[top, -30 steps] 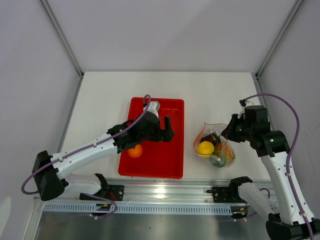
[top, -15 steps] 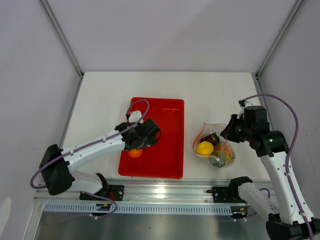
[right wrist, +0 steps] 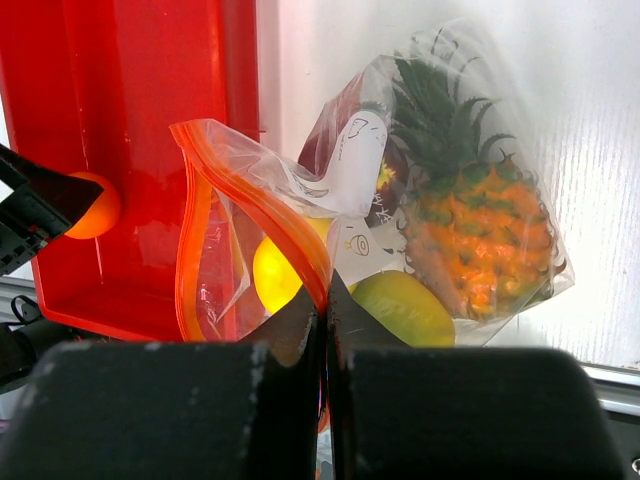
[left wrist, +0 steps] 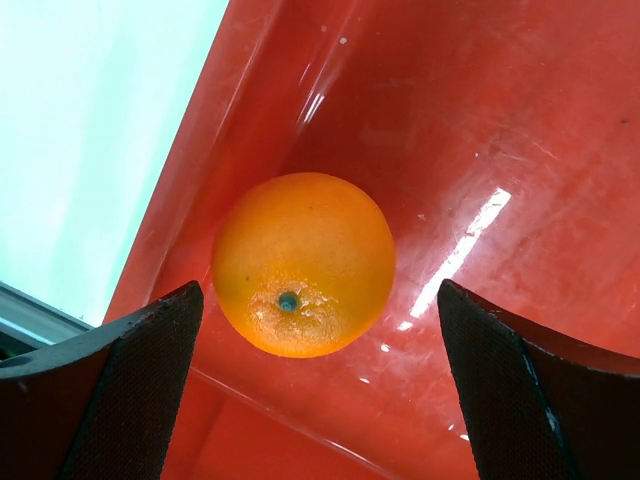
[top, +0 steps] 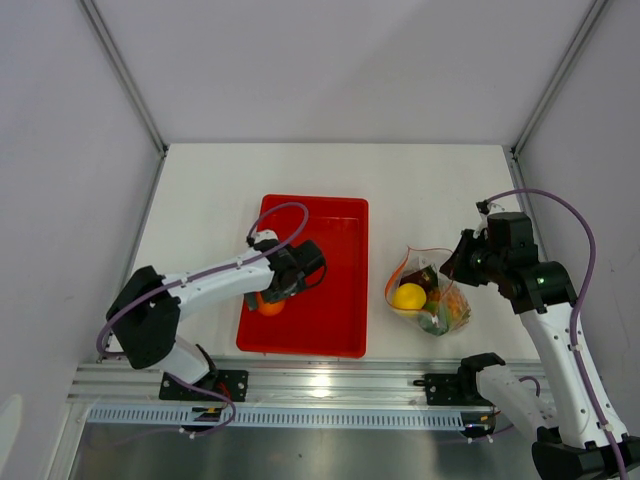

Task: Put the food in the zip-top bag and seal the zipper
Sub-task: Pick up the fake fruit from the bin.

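Observation:
An orange (left wrist: pixel 303 264) lies in the near-left corner of the red tray (left wrist: pixel 520 130). My left gripper (left wrist: pixel 318 335) hangs open just above it, one finger on each side, not touching it. In the top view that gripper (top: pixel 278 292) covers only the far part of the orange (top: pixel 270 307). The clear zip-top bag (right wrist: pixel 350 160) stands right of the tray, mouth open toward it. My right gripper (right wrist: pixel 326 300) is shut on the bag's red-orange zipper (right wrist: pixel 262 200) at the mouth edge. Inside the bag are a pineapple (right wrist: pixel 480 230), a yellow pear (right wrist: pixel 275 275), a green fruit (right wrist: pixel 405 305) and a dark red fruit (right wrist: pixel 325 145).
The red tray (top: pixel 335 330) sits mid-table with its near rim close to the metal rail (top: pixel 320 380) at the table's front edge. The bag (top: pixel 430 295) rests on white tabletop between the tray and my right arm. Grey walls close off the back and sides.
My left arm pulled back from the tray's middle to its near-left corner and came down over the orange, staying open. The right gripper and the bag have not moved.

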Controlling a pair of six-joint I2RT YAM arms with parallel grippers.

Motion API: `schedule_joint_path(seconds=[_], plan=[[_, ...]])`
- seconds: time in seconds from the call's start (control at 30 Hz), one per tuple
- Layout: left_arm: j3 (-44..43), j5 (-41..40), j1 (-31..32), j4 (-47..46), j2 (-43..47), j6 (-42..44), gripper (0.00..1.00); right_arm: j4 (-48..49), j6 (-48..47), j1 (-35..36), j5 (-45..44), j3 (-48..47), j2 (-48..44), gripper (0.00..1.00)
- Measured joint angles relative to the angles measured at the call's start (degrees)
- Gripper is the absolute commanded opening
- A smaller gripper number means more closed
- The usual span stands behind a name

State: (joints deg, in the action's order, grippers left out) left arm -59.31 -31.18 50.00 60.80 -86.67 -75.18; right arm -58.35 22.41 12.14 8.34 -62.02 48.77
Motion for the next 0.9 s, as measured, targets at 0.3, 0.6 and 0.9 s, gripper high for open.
schedule_joint_path(seconds=[0.3, 0.6, 0.9], plan=[[0.00, 0.26, -1.20, -1.62, -2.58, -0.48, 1.00, 0.02, 0.02, 0.00, 0.09, 0.20, 0.00, 0.00], [1.36, 1.46, -1.40, -5.27, -4.04, -0.94, 0.92, 0.02, 0.02, 0.00, 0.09, 0.20, 0.00, 0.00], [3.76, 1.88, -1.44, -10.32, -3.63, 0.46, 0.71, 0.00, 0.02, 0.00, 0.07, 0.20, 0.00, 0.00]])
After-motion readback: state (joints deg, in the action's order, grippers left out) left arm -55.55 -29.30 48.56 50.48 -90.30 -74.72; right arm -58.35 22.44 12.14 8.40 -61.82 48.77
